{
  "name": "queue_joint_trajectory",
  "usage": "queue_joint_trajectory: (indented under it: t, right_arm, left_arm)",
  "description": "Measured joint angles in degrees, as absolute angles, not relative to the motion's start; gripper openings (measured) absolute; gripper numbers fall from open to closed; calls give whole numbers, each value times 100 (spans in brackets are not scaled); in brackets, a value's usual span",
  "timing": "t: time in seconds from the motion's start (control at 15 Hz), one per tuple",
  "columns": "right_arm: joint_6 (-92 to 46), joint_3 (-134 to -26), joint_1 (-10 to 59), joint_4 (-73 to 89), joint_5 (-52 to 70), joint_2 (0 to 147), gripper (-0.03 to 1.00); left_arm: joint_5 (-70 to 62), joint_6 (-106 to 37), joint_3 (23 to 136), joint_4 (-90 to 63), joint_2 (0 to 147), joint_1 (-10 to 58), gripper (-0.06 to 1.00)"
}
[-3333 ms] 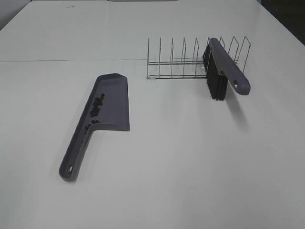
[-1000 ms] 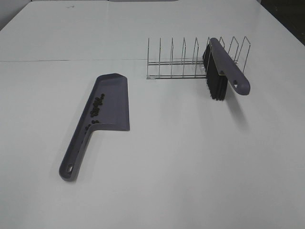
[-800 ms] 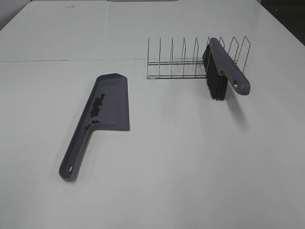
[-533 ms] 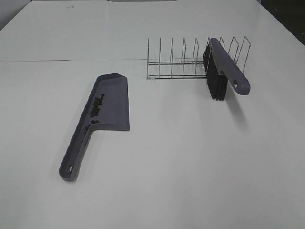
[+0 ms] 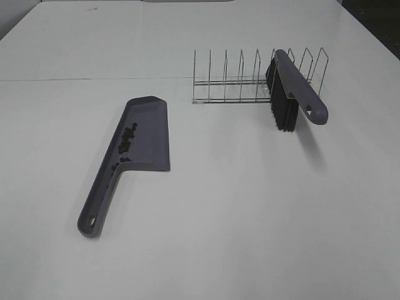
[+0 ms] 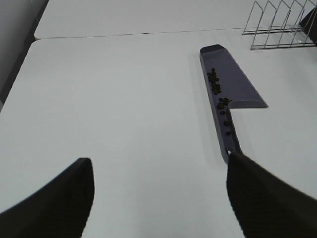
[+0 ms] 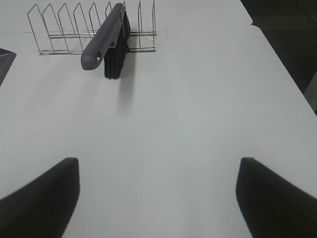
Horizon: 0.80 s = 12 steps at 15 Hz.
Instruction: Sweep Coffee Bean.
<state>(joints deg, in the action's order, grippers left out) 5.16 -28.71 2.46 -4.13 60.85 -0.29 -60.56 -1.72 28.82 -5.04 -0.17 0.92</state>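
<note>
**Beans lying in the dustpan, both pincers wide and empty**

I am holding my left gripper (image 6: 158,198) wide apart with nothing between its fingers; my right gripper (image 7: 157,198) is spread just as wide and is also gripping nothing. Both are hanging above bare table (image 5: 237,219), well back from the tools.

The coffee beans (image 5: 127,139) are sitting inside the dustpan (image 5: 150,134), strung along its raised left wall and trailing down toward the handle channel. I am seeing none loose on the table.

Handling, as I am judging it: the beans are tiny, hard, light and rounded, so they are likely to roll and scatter at any tilt or knock. I am not planning to pinch them singly. The sensible holds are the dustpan handle (image 5: 99,203), a stiff narrow bar suited to my left fingers, and the brush handle (image 5: 303,87), which is sticking out of the wire rack (image 5: 237,81) with the bristles (image 5: 282,112) hanging down. Both look like smooth plastic, possibly slippery.

What each view is giving me: the left wrist view is showing single beans (image 6: 218,91) running down into the handle groove, which the high view is only hinting at. The right wrist view is showing the brush (image 7: 106,37) leaning in the rack (image 7: 64,29), but no beans.
</note>
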Motion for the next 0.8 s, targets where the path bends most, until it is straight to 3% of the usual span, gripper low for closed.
queue_joint_trajectory:
  t: [0.8]
  right_arm:
    - [516, -2871, 246, -413, 6085, -29, 76]
  left_arm:
    - [-6056, -172, 2882, -504, -17, 92, 70]
